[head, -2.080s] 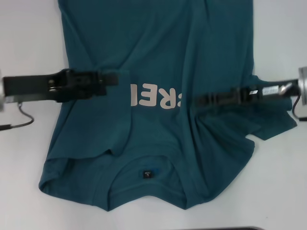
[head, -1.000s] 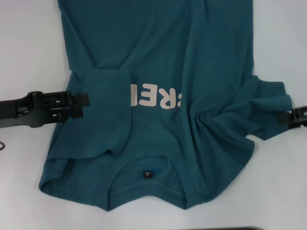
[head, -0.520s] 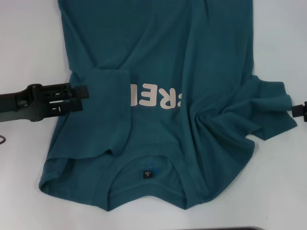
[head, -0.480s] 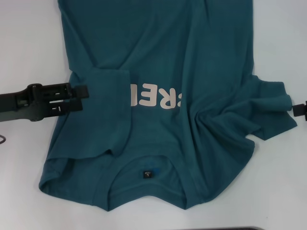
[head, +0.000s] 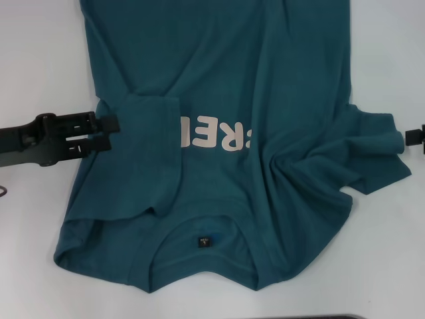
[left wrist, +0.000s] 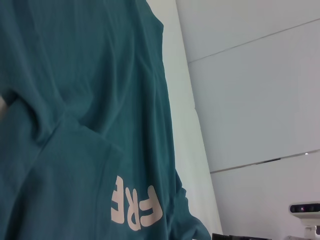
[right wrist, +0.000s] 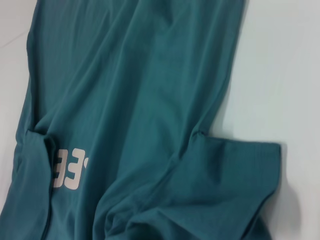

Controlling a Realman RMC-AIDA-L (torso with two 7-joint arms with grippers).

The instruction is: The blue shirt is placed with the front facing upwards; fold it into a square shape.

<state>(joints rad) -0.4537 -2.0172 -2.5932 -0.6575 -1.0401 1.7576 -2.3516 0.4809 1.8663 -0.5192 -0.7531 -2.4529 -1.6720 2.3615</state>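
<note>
Teal-blue cotton, spread front-up over a white counter [head: 40, 60]: the blue shirt [head: 219, 80], collar and small neck label [head: 204, 241] toward the robot, hem running out of the head view at the far side. Left sleeve already laid inward over the chest, hiding the end of the pale lettering [head: 216, 135] so only "RE" and part of another letter read. Right sleeve [head: 372, 149] not folded, sticking out onto the counter, with bunched wrinkles between it and the lettering. Left gripper [head: 109, 133] at the shirt's left edge, beside the folded sleeve, fingers parted and holding nothing. Right gripper [head: 415, 138] barely in view at the right margin, just off the tip of the right sleeve; cannot tell whether released or clenched. Judged as a pause between folds, with the right sleeve likely next. Risks from here: closing on the bunched cloth near the right armpit and catching more than one layer, dragging the whole body sideways and skewing the outline; lifting the right sleeve without flattening those wrinkles, leaving a lump that spoils a square shape; brushing the left flap with the parted left fingers and flipping it open again; folding unevenly against the left side, giving a crooked rectangle and not a square.
</note>
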